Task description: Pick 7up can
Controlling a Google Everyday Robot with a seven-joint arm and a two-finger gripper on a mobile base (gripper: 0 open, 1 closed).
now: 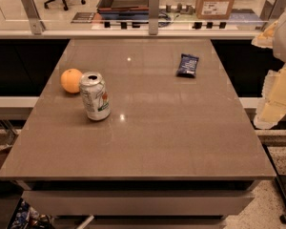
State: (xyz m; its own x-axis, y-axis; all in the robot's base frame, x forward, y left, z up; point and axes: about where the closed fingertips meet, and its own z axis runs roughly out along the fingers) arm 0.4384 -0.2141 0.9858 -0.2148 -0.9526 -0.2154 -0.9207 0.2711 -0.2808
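Note:
The 7up can (95,96) stands upright on the left part of the brown table (162,137). It has a silver top and a whitish body with green and red markings. My gripper (278,97) shows as a pale white and yellowish shape at the right edge of the view. It hangs beyond the table's right side, far from the can, and holds nothing that I can see.
A round orange fruit (71,80) sits just left of and behind the can, close to it. A flat dark blue snack packet (188,65) lies at the back right. A glass rail with metal posts (154,6) runs behind the table.

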